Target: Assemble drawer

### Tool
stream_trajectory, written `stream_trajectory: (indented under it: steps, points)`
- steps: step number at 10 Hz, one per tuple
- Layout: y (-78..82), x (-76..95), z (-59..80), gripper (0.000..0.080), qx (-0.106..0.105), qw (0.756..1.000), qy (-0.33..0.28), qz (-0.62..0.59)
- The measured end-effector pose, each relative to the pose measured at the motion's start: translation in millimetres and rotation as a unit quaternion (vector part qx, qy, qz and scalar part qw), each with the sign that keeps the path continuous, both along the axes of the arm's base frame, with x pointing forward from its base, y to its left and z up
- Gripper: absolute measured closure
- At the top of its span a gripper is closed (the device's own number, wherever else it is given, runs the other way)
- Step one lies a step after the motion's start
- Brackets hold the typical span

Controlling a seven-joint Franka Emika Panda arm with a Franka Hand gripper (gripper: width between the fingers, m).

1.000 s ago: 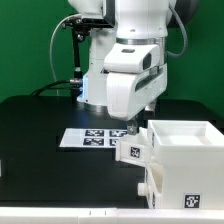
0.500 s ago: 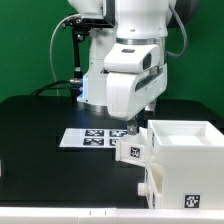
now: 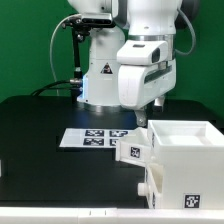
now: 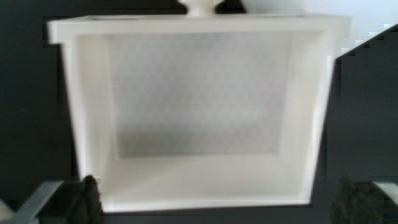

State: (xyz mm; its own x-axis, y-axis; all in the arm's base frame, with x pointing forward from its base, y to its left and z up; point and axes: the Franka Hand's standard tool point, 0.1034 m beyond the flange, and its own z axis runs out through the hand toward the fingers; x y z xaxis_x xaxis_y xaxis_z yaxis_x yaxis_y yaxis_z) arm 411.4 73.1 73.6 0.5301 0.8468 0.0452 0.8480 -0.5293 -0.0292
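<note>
The drawer kit stands at the exterior view's lower right: a white casing (image 3: 188,182) with a tag on its front, an open-top tray (image 3: 186,134) on top of it, and a second tagged tray (image 3: 133,152) standing loose behind the casing, partly hidden. My gripper (image 3: 150,117) hangs just above the loose tray behind the casing. In the wrist view the tray (image 4: 196,110) fills the frame, hollow side up, with its knob (image 4: 201,8) at one end. My gripper (image 4: 219,205) is open and empty, and its dark fingertips (image 4: 75,200) straddle the tray's end opposite the knob.
The marker board (image 3: 96,137) lies flat on the black table (image 3: 40,150) beside the kit. The robot base (image 3: 100,80) and cables stand behind it, before a green backdrop. The table's front edge runs along the bottom of the exterior view.
The arm has shifted toward the exterior view's right and now hangs over the loose tray behind the casing. The drawer parts have not moved.
</note>
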Motion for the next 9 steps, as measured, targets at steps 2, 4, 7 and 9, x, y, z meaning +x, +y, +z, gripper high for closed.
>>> stream_trajectory:
  steps: [2, 4, 7, 9]
  points:
    - [6.9, -9.1, -12.1, 0.0151, 0.008, 1.0, -0.011, -0.003]
    - [7.1, -9.5, -14.9, 0.0151, 0.01, 1.0, -0.013, -0.004]
    - [9.6, -20.6, -23.1, 0.0151, 0.016, 1.0, -0.024, 0.0]
    - [16.2, -42.6, -38.9, 0.0151, 0.026, 0.999, -0.032, 0.005]
